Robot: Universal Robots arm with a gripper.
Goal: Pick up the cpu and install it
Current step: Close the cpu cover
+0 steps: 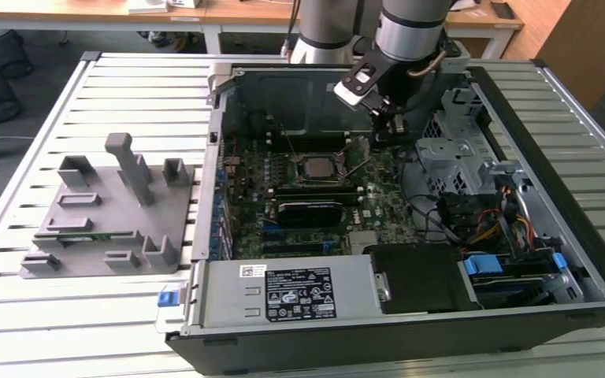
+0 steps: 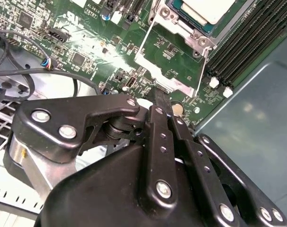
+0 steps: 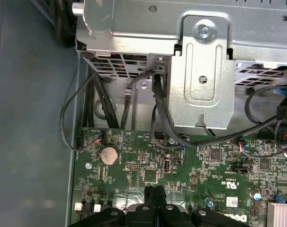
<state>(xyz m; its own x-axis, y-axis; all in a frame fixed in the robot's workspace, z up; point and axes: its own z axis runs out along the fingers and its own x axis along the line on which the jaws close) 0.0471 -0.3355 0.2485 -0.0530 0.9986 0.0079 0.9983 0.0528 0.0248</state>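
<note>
Cpu (image 2: 206,7) already sits in its socket near the middle of the board (image 3: 219,165). Hand (image 2: 161,98) looks pressed together and empty, its tip just beside the socket cover (image 2: 169,61). I judge the cover is open and not yet clamped.

Arm angled down, claw closed.
The silver-grey tubular robot arm (image 1: 413,31) drops steeply, its wrist tilted toward the exterior view's left. Its black bolted two-finger claw (image 1: 387,132) points downward. In both wrist views the fingers (image 2: 158,101) (image 3: 153,198) lie pressed together.
</note>
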